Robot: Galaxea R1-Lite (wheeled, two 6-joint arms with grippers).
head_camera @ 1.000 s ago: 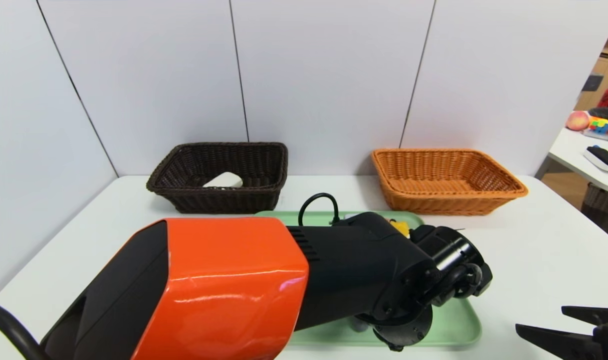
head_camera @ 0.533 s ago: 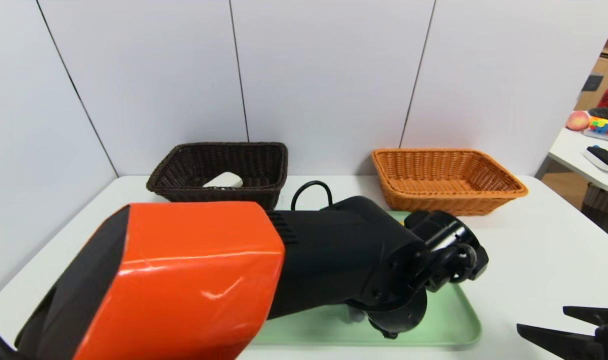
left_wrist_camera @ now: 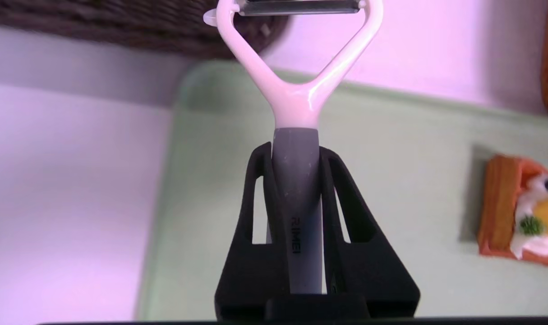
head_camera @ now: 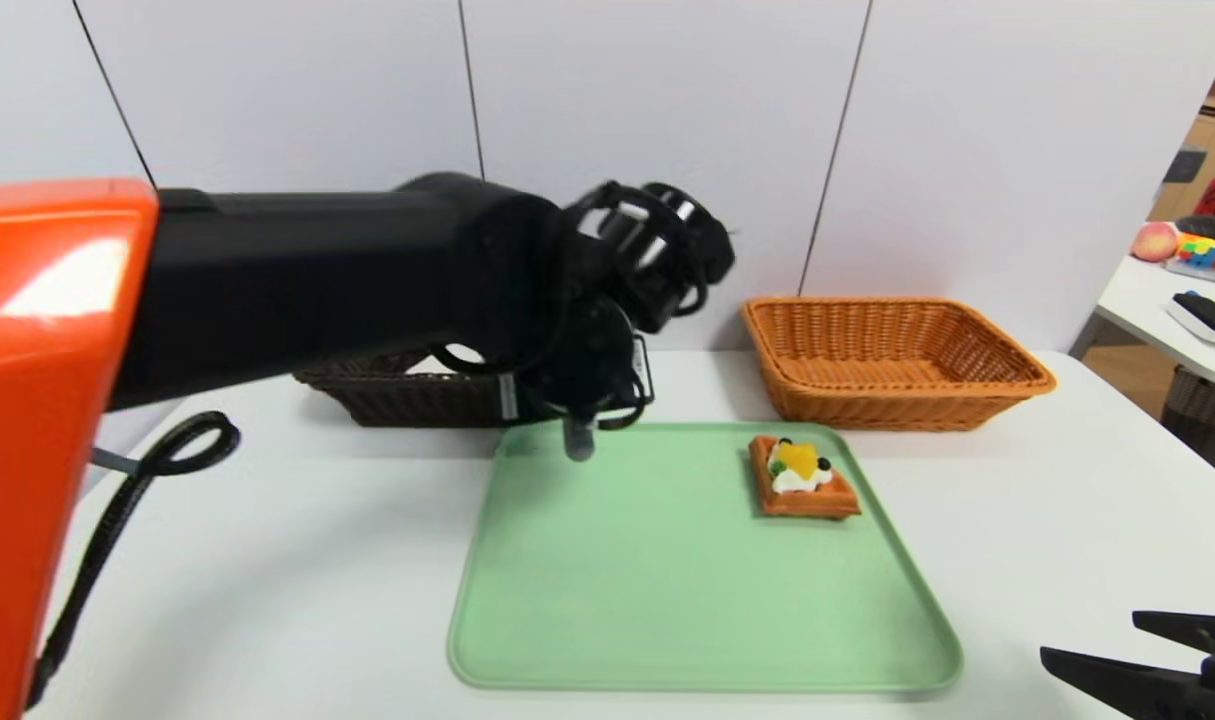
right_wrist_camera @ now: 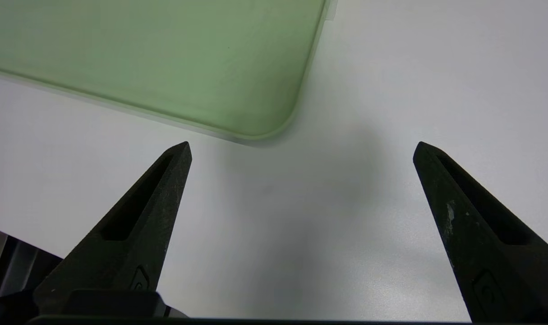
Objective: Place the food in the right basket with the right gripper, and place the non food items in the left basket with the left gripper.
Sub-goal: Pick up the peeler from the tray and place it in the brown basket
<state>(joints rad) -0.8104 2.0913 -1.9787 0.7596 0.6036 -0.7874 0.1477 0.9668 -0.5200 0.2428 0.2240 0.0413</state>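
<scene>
Left gripper: the left gripper point(left_wrist_camera: 295, 149) is hanging over the far left part of the green tray point(head_camera: 702, 570), its claw closing snugly around the peeler's grey handle.
Peeler: the peeler point(left_wrist_camera: 296, 106) is sitting between both fingers, its white Y-shaped head and metal blade sticking out past the tips.
Waffle: the waffle point(head_camera: 805, 500), carrying cream, yellow fruit and dark berries, is lying on the tray near its far right corner.
Dark basket: the dark brown basket point(head_camera: 417, 400) is standing beyond the tray's far left corner, the left arm partly hiding it.
White bar: the white bar point(head_camera: 445, 362) is resting inside that basket, partly covered from view.
Orange basket: the orange basket point(head_camera: 897, 410) is standing beyond the tray's far right corner.
Right gripper: the right gripper point(head_camera: 1087, 632) is waiting off the tray's near right corner, spreading wide and holding nothing.
</scene>
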